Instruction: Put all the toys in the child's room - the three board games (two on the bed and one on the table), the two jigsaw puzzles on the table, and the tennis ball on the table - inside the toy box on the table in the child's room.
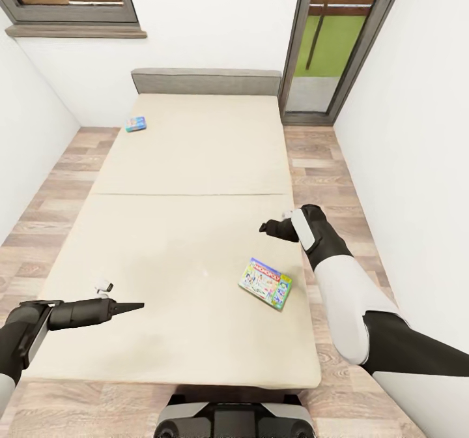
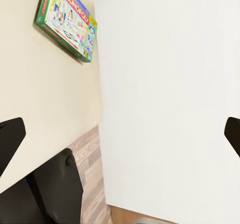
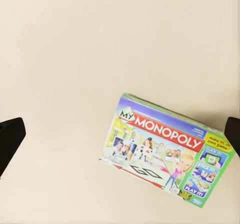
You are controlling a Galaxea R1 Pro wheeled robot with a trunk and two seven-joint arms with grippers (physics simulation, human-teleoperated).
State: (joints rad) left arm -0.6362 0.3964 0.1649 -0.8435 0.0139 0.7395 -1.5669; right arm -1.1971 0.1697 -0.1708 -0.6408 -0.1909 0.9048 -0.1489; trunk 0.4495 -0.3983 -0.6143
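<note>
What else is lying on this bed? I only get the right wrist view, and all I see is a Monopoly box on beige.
Observer: A small blue game box lies near the far left corner of the bed, close to the headboard.
Operator: Whereabouts on the bed is my Monopoly box?
Observer: The Monopoly box sits on the near half of the mattress, close to the bed's right edge.
Operator: And what about the other arm?
Observer: The left tool hovers over the near left part of the mattress, fingers apart and holding nothing.
</note>
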